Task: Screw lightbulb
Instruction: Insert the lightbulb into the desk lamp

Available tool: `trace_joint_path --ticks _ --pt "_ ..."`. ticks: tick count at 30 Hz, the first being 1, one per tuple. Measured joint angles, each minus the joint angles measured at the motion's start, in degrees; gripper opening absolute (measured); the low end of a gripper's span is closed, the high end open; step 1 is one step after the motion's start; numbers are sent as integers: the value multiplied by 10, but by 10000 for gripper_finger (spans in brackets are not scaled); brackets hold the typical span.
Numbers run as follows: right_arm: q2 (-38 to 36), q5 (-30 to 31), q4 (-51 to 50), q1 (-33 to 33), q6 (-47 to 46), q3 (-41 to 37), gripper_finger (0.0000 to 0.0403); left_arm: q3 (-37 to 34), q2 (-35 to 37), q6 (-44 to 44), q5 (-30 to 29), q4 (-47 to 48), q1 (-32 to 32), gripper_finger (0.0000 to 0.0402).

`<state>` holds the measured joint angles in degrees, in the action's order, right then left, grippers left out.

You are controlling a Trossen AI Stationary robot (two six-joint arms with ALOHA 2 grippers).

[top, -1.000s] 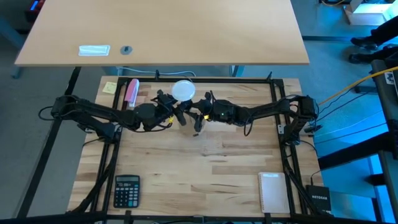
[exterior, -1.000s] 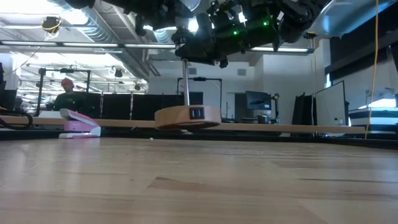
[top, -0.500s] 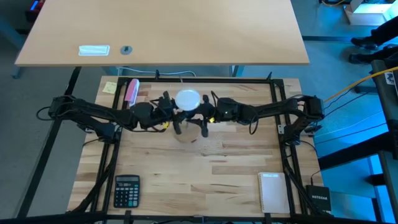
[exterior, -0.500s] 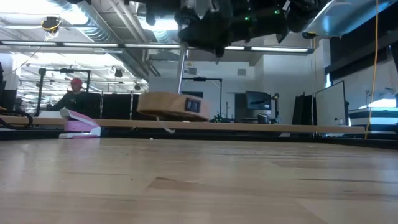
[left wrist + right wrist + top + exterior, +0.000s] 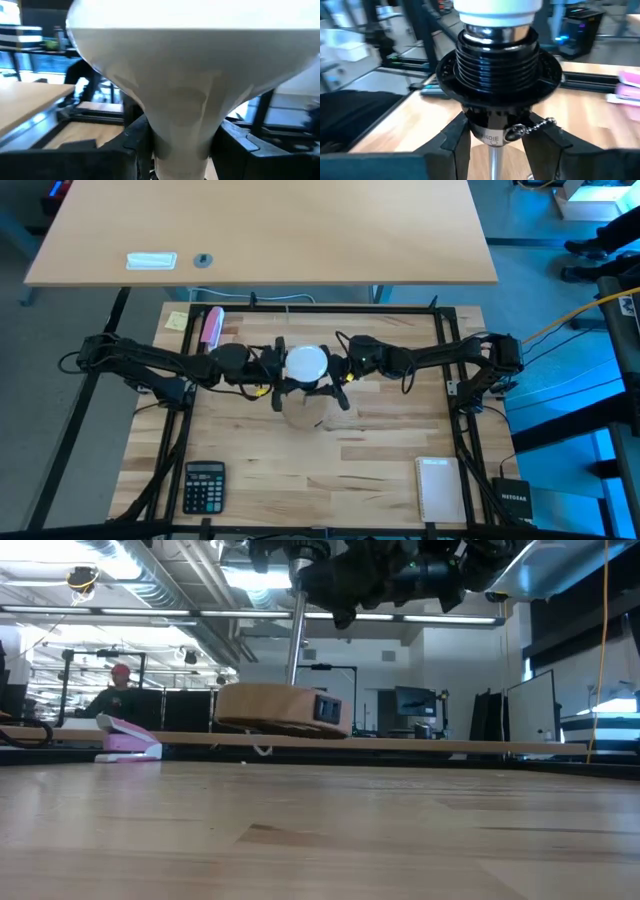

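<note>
High view: lightbulb (image 5: 306, 363) moved nearer, left fingers (image 5: 127, 142) gripping its neck, right fingers (image 5: 455, 142) the socket (image 5: 498, 60).

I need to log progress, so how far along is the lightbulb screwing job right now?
Done: the lightbulb sits in the black socket, metal thread still showing. In hand: the left gripper clamps the bulb's neck, the right gripper holds the lamp under the socket, and the wooden base hangs tilted off the table. Left: finish screwing, set the lamp down.
</note>
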<state>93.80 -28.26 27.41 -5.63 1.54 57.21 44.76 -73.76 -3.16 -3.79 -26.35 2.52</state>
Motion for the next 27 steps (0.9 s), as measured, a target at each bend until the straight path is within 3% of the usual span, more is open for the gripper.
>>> trace_joint_path --ticks 6,10,13,19,21,27 --pt "0 -85 -17 0 0 0 141 1 -1 25 75 21 0 141" --pt "3 -93 -18 4 3 0 137 1 -1 32 94 22 -3 141" --pt "9 -36 -24 5 19 0 135 -1 -2 26 77 25 -7 141" --pt "10 164 -61 6 65 0 97 -2 -1 37 -8 64 -10 139" --pt "12 194 -66 5 72 0 82 -2 1 43 -33 80 -10 139" --pt "25 207 -47 5 75 0 38 -2 2 46 -44 94 -9 139"
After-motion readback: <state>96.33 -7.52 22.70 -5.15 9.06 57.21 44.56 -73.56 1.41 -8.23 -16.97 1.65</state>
